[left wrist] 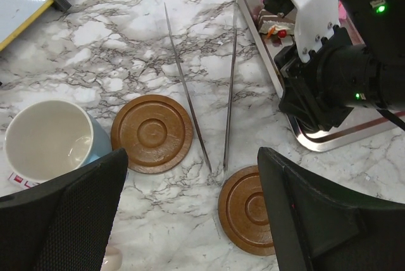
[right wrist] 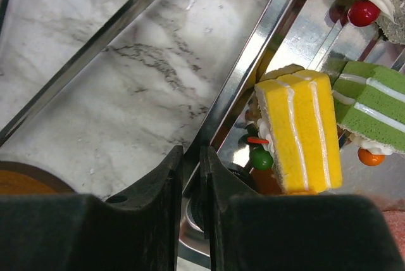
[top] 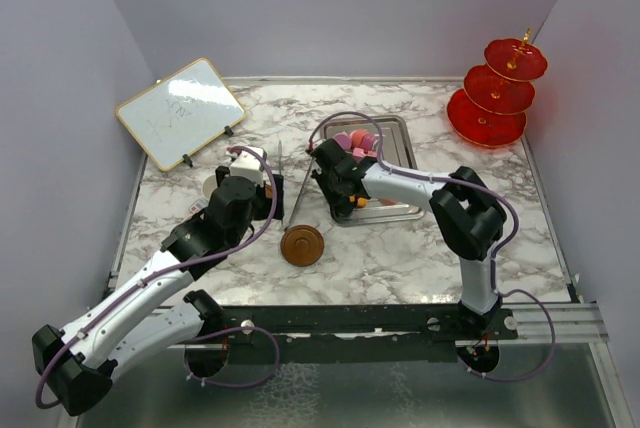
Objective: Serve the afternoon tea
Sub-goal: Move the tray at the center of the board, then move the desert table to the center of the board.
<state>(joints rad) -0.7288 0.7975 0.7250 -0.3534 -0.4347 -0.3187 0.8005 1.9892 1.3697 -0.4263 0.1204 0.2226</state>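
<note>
Gripping steel tray (right wrist: 266, 37) rim, right claw (right wrist: 192, 154) clamped; yellow cake slice (right wrist: 300, 132) right of it inside tray, green slice (right wrist: 370, 103) beyond. Left claw (left wrist: 191, 157) wide apart above brown saucers (left wrist: 152, 133), blue cup (left wrist: 47, 138) beside. Red stand (top: 497, 98) far right corner.

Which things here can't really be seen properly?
Top view: cake pieces in the steel tray, mostly hidden by the right arm.
Top view: whiteboard writing, too faint and small to read.
Left wrist view: nearer saucer, partly behind a finger of the left tool.
Right wrist view: green cake, cut off by the frame's right edge.
</note>
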